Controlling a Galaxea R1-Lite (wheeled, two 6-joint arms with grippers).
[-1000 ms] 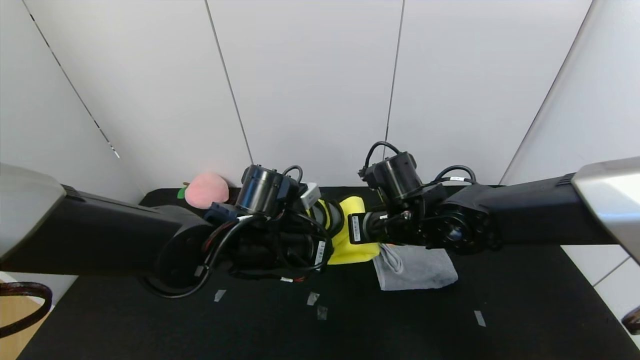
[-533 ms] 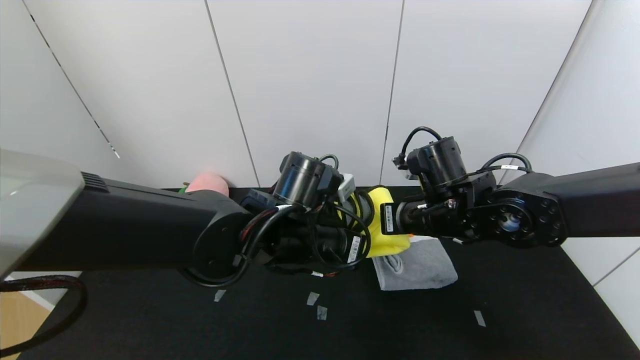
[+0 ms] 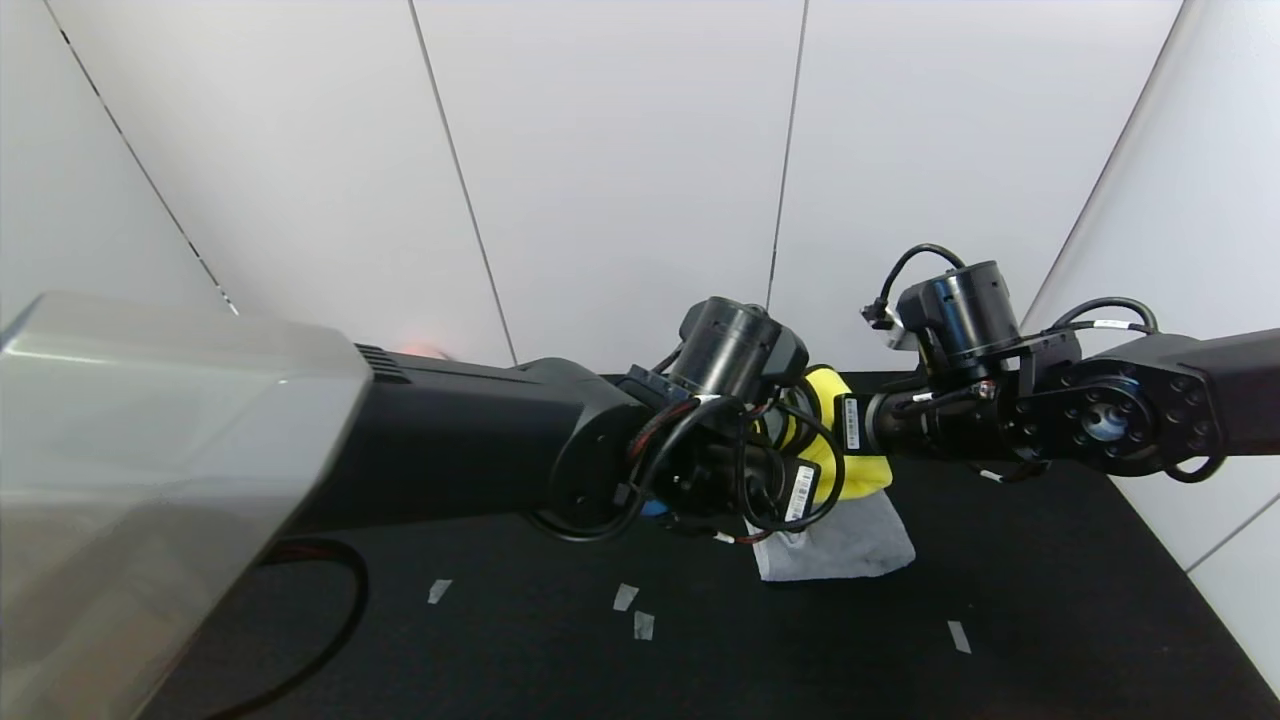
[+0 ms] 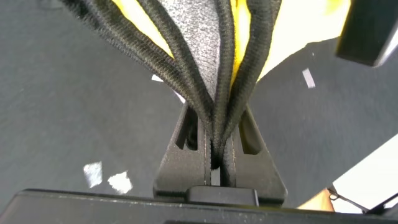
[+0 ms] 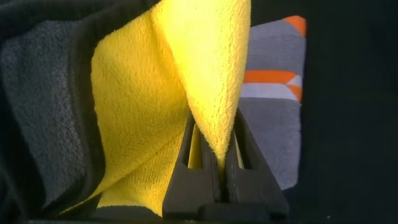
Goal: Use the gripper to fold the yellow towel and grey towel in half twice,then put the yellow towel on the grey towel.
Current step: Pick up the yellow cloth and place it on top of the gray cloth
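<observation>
The left gripper [image 4: 214, 158] clamps the black-edged layers of the bright yellow plush microfibre towel [image 3: 838, 470], held above the black counter [image 3: 1050, 600] toward its far edge. The right gripper [image 5: 221, 168] pinches its yellow fold, over the folded grey terry towel [image 3: 850, 548] with orange stripes.

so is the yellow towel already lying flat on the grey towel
No, the yellow towel hangs pinched in the right pincer above the folded grey towel, not laid flat on it.

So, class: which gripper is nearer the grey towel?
Right. The left gripper, shut on the yellow towel, hangs over the bare black counter; the right gripper grips the yellow towel farther back.
</observation>
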